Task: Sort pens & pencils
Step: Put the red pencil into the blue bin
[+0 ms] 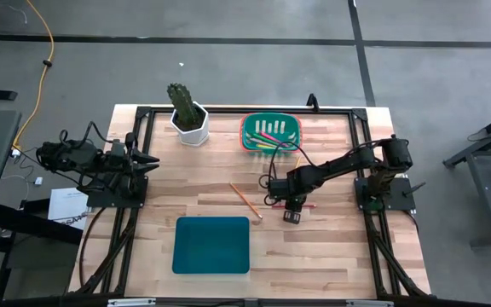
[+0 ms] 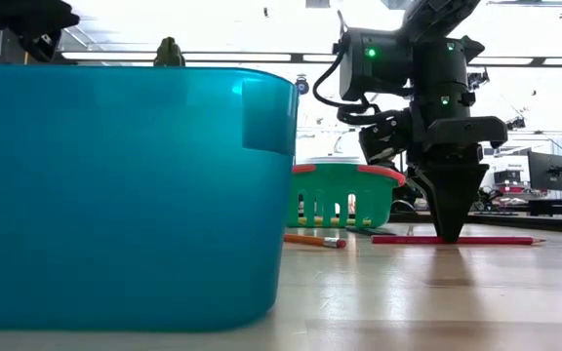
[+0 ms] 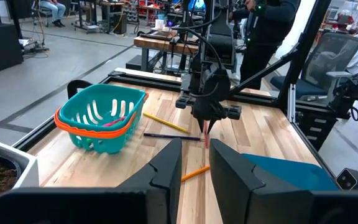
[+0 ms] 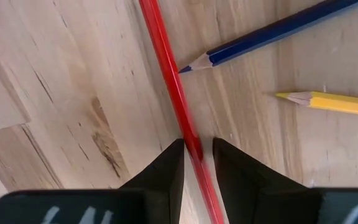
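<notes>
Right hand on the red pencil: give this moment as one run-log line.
right hand: down, fingers astride red pencil lying on table | grip: unclear | left hand: parked at left edge | teal bin: apart

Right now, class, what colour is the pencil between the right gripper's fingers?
Red. The pencil shows best in the right wrist view, lying on the table between the right gripper fingers.
</notes>
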Action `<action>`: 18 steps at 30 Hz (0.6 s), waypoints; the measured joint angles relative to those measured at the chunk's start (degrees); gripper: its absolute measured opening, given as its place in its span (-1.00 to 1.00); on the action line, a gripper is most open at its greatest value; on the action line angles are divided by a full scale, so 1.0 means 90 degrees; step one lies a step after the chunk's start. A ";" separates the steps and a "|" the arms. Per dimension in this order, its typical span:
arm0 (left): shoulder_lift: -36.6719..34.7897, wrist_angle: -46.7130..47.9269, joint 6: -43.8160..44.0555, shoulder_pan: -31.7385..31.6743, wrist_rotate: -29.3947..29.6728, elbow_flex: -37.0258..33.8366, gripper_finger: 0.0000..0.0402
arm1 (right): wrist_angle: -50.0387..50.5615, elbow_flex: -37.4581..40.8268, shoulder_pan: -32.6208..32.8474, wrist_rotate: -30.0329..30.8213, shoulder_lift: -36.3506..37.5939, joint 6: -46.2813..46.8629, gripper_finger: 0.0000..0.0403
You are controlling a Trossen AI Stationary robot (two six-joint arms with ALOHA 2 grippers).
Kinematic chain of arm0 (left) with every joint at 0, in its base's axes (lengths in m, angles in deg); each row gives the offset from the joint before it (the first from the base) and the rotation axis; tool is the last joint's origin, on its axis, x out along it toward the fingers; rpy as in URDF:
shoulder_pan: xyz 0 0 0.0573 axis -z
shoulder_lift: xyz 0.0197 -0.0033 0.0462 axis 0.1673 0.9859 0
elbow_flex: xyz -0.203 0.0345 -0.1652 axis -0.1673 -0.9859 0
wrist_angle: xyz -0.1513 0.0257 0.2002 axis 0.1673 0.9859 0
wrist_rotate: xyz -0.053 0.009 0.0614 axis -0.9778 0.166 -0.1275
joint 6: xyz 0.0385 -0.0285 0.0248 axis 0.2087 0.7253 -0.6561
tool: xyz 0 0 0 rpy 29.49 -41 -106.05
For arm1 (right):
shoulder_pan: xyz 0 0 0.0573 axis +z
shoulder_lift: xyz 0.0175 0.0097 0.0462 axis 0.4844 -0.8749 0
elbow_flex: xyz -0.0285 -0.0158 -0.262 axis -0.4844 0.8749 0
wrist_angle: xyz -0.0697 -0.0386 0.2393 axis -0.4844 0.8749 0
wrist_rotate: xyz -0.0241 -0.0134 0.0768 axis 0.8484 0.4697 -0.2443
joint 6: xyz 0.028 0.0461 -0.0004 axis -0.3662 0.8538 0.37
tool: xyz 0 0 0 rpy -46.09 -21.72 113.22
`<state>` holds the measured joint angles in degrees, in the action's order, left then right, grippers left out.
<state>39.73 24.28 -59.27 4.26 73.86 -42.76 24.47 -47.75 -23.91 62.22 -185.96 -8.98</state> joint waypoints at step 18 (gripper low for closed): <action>0.0000 0.0028 -0.0016 0.0000 0.0000 0.0000 -0.64 | -0.0095 0.0001 0.0010 0.0119 -0.0005 0.0279 -0.59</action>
<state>39.73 24.53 -59.41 4.26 73.86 -42.76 23.61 -47.74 -23.82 63.29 -186.00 -6.47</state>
